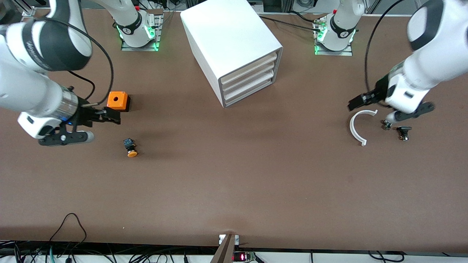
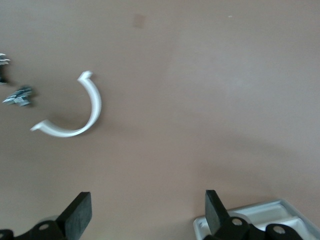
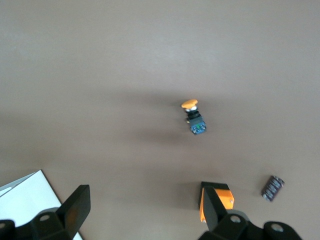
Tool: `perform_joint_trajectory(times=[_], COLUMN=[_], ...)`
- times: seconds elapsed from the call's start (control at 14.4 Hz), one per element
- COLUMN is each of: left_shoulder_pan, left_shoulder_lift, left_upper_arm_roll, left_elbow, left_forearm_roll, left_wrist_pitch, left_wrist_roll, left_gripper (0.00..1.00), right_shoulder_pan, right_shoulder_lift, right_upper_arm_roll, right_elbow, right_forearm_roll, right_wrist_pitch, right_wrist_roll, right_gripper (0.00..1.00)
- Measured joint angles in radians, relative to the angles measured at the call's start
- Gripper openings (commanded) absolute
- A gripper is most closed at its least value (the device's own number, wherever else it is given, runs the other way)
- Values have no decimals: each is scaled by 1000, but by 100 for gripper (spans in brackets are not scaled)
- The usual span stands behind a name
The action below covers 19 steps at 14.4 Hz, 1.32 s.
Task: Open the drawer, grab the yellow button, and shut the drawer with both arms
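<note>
1. Nearest the cam lies the tiny orange-capped push button on a dark body (image 1: pixel 130 147) (image 3: pixel 193 117) – on its side on the bare brown table (image 1: pixel 234 175), out of the cabinet, toward the right arm's end.
2. All three white tray drawers look flush in the white box cabinet w/ grey front frame (image 1: pixel 234 47); top drawer (image 1: pixel 248 68) shut.
3. Right gripper (image 1: pixel 110 116) hovers, fingers spread, empty, beside the orange cube w/ hole (image 1: pixel 117 100).
4. Left gripper (image 1: pixel 356 103) – fingers apart, holding nothing, by the white curved plastic strip (image 1: pixel 356 126) and small dark metal parts (image 1: pixel 396 129).
5. My read: task looks finished, or not yet begun; if a pick is next, I'd lower the right gripper over the button.

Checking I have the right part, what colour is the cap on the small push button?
Orange, on a dark body; the button shows best in the front view.
</note>
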Motion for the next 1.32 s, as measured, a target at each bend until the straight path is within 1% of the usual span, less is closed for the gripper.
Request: perform_joint_trajectory(times=[0.14, 0.28, 0.42, 0.55, 0.69, 0.76, 0.9, 1.11, 1.32], left_shoulder_pan=[0, -1, 1, 9, 13, 14, 14, 14, 16], left_shoulder_lift=[-38, -53, -46, -35, -28, -27, -27, -27, -27], left_upper_arm_roll=[8, 8, 10, 13, 13, 13, 13, 13, 14], left_elbow=[29, 31, 31, 31, 31, 31, 32, 32, 32], left_forearm_roll=[52, 78, 84, 84, 84, 84, 84, 85, 85], left_wrist_pitch=[-63, -74, -74, -74, -74, -74, -74, -73, -63], left_wrist_roll=[29, 72, 82, 89, 95, 96, 97, 97, 138], left_gripper=[100, 100, 100, 100, 100, 100, 100, 100, 100], right_shoulder_pan=[-67, -160, -225, -241, -242, -243, -245, -246, -243], right_shoulder_lift=[-18, -37, -46, -46, -48, -55, -91, -183, -229], right_upper_arm_roll=[8, 38, 65, 75, 73, 70, 66, 65, 71], right_elbow=[2, 2, 2, 1, -1, -12, -79, -227, -277], right_forearm_roll=[0, -8, -57, -111, -128, -132, -133, -134, -136], right_wrist_pitch=[-28, -63, -72, -91, -146, -153, -112, -15, 18], right_wrist_roll=[-7, -58, -138, -176, -176, -176, -176, -176, -176], right_gripper=[100, 100, 100, 100, 100, 100, 100, 100, 100])
